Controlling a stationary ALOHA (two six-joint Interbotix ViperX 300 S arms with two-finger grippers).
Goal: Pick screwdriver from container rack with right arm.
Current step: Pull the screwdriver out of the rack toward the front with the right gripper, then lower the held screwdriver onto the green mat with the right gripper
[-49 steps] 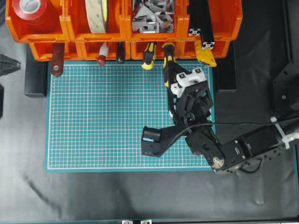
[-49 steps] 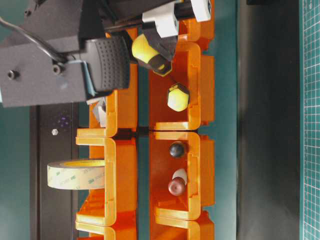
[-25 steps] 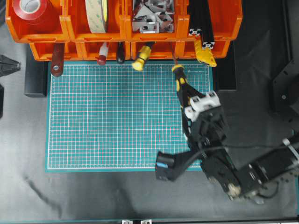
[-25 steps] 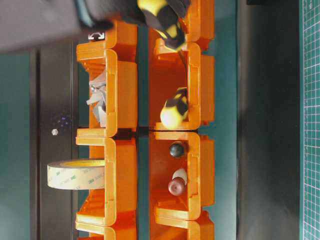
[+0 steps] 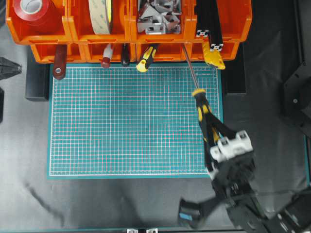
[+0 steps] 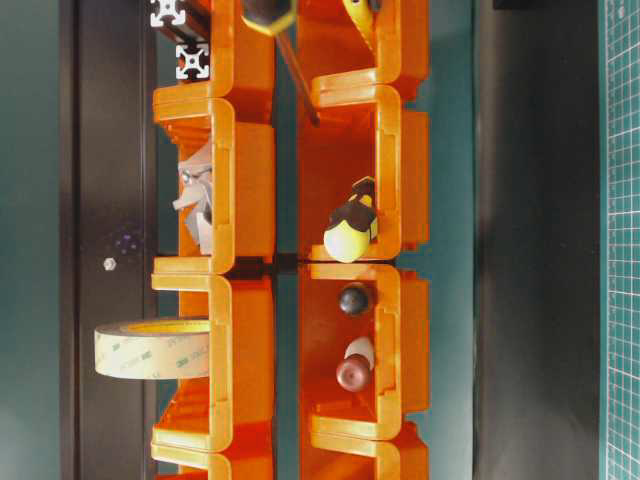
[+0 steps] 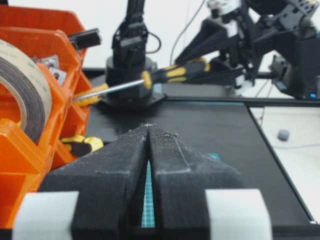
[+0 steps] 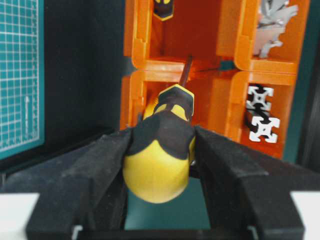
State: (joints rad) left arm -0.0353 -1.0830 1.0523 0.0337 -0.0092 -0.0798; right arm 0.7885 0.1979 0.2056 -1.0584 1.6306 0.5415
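Note:
The screwdriver, with a black-and-yellow handle and a long grey shaft, hangs over the right side of the green mat. My right gripper is shut on its handle, one finger pressing each side. The shaft tip is still inside the orange container rack's lower row. In the left wrist view the screwdriver is held level above the table. My left gripper is shut with nothing between its fingers, high by the rack's left end.
A stubbier yellow-and-black tool, a red-handled tool and a dark handle stick out of the lower bins. Upper bins hold tape rolls, metal brackets and black extrusions. The cutting mat lies in front.
My right gripper has drawn back from the rack toward the near edge, pulling the screwdriver's shaft out of the bin. The stubbier tool has tipped to the left.

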